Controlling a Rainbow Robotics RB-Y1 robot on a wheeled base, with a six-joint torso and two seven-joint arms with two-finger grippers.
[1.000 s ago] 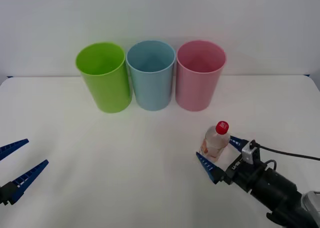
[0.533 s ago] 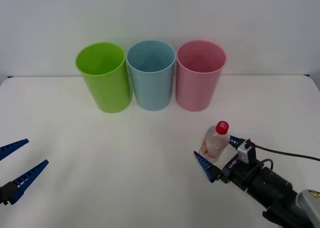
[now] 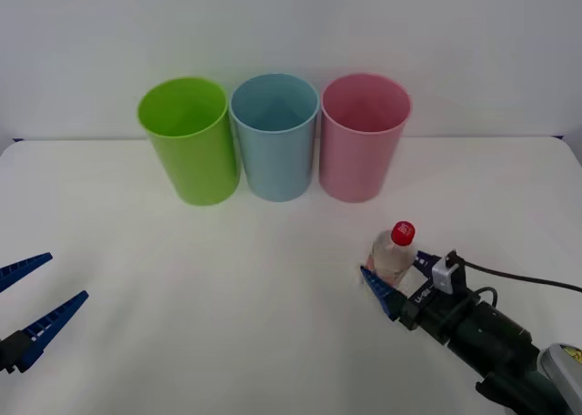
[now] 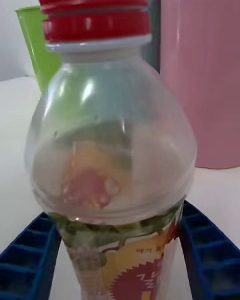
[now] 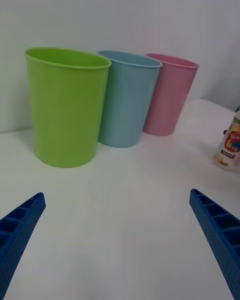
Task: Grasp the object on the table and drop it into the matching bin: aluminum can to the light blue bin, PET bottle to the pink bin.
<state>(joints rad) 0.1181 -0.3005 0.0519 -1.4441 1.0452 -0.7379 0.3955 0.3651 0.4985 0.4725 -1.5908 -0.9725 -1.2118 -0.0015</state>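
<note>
Upright on the table (image 3: 273,278), toward its right front part: PET bottle (image 3: 393,255), red cap up, well in front of the pink bin (image 3: 362,137). Closing around the bottle's lower body: right gripper (image 3: 393,275), blue fingers (image 4: 27,260) on both sides. Near the left front edge, hovering, spread wide and holding nothing: left gripper (image 3: 35,295). Along the back edge, side by side: lime green bin (image 3: 186,140), light blue bin (image 3: 275,135), pink bin.

PET bottle (image 3: 395,256) upright – near pink bin (image 3: 362,137).
</note>
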